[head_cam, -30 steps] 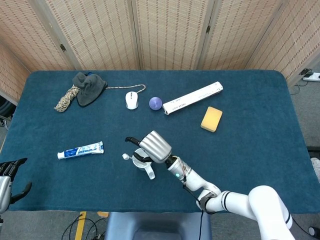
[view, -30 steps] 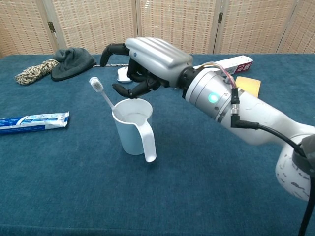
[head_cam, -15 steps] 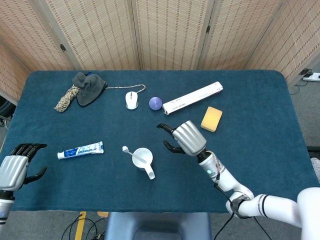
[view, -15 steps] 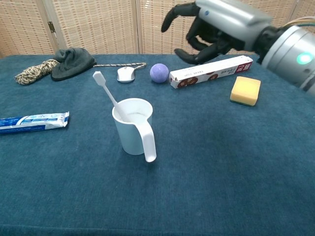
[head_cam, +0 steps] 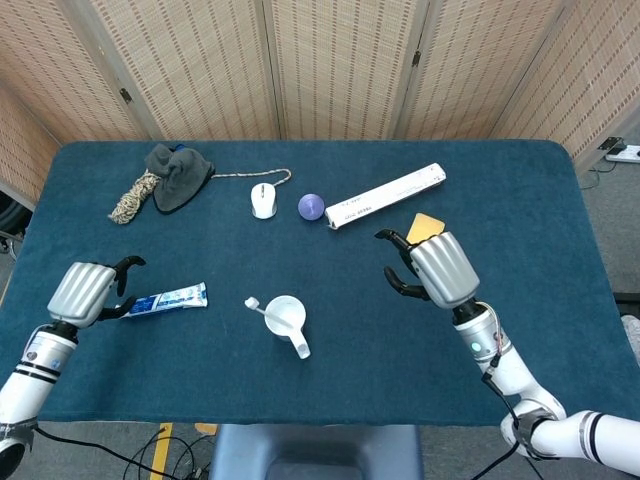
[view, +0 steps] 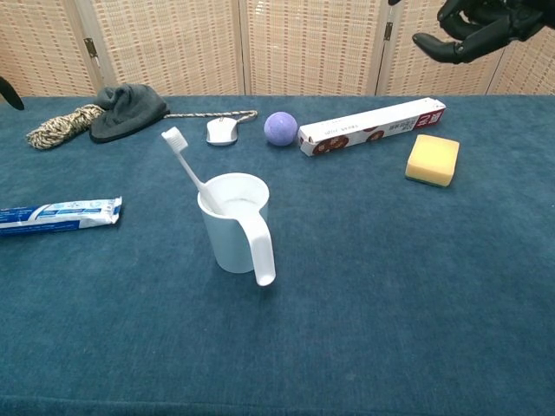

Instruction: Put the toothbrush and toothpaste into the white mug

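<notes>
The white mug (head_cam: pixel 286 317) (view: pixel 232 232) stands near the table's front middle, handle toward me. A white toothbrush (head_cam: pixel 262 307) (view: pixel 186 164) leans in it, head up and to the left. The toothpaste tube (head_cam: pixel 162 300) (view: pixel 59 214) lies flat to the mug's left. My left hand (head_cam: pixel 88 291) hovers just left of the tube with fingers apart, holding nothing; in the chest view only a dark fingertip (view: pixel 6 92) shows at the left edge. My right hand (head_cam: pixel 430 268) (view: pixel 473 24) is raised well right of the mug, fingers loosely curled and apart, empty.
Along the back lie a rope (head_cam: pixel 132 197), a grey cloth (head_cam: pixel 180 174), a white mouse (head_cam: pixel 263 200), a purple ball (head_cam: pixel 311 206) and a long white box (head_cam: pixel 386 196). A yellow sponge (view: pixel 432 159) sits right of the box, under my right hand.
My right hand has let go of the toothbrush, now resting in the mug, and pulled away up and right. My left hand has come in from the left edge toward the toothpaste.
</notes>
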Motion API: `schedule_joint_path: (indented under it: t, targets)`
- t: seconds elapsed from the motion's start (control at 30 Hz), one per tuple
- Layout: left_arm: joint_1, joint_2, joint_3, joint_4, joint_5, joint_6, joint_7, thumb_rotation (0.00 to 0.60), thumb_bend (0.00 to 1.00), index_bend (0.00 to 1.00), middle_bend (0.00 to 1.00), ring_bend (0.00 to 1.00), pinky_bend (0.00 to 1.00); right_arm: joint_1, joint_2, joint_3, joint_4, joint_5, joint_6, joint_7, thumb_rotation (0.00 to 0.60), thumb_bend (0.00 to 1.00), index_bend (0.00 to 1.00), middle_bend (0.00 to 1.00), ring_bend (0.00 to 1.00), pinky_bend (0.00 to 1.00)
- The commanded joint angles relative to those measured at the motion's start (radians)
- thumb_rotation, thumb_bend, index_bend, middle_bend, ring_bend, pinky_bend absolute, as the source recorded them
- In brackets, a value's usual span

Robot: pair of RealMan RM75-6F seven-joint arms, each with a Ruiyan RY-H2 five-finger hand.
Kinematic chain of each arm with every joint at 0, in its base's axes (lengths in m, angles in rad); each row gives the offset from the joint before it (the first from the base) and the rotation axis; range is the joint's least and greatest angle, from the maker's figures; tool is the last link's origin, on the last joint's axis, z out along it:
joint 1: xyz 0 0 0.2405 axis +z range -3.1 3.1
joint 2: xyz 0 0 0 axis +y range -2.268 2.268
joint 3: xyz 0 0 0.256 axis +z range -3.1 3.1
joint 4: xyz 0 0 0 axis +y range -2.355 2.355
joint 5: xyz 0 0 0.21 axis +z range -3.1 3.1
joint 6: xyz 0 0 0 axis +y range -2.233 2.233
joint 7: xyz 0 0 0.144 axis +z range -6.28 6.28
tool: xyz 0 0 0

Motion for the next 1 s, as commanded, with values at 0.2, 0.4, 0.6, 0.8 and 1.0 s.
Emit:
schedule_joint_path:
  t: [0.2, 0.4, 0.6, 0.8, 1.0]
  targets:
    - [-0.114, -0.069, 0.010, 0.084, -0.170, -0.207, 0.136, 0.600, 0.35, 0.31, 0.87, 0.87, 0.89, -0.023, 0.016, -0.013, 0.006, 0.000, -0.013, -0.012, 0.600, 0.36, 0.29, 0.89, 1.00, 0.98]
    - [-0.178, -0.089, 0.030, 0.115, -0.307, -0.333, 0.221, 0.600, 0.35, 0.27, 0.90, 0.91, 0.90, -0.032, 0.015, -0.018, 0.023, -0.006, -0.025, 0.004, 0.600, 0.36, 0.29, 0.89, 1.00, 0.98]
    - [-0.240, -0.107, 0.065, 0.140, -0.453, -0.416, 0.306, 0.600, 0.35, 0.25, 0.91, 0.92, 0.90, -0.042, 0.012, -0.021, 0.037, -0.018, -0.025, 0.024, 0.600, 0.36, 0.29, 0.89, 1.00, 0.98]
    - [-0.274, -0.091, 0.111, 0.103, -0.543, -0.432, 0.358, 0.600, 0.35, 0.25, 0.91, 0.92, 0.90, -0.052, 0.013, -0.021, 0.046, -0.023, -0.025, 0.041, 0.600, 0.36, 0.29, 0.89, 1.00, 0.98]
    - [-0.291, -0.053, 0.158, 0.037, -0.582, -0.418, 0.388, 0.600, 0.35, 0.26, 0.91, 0.92, 0.90, -0.058, 0.011, -0.018, 0.050, -0.031, -0.023, 0.052, 0.600, 0.36, 0.29, 0.90, 1.00, 0.98]
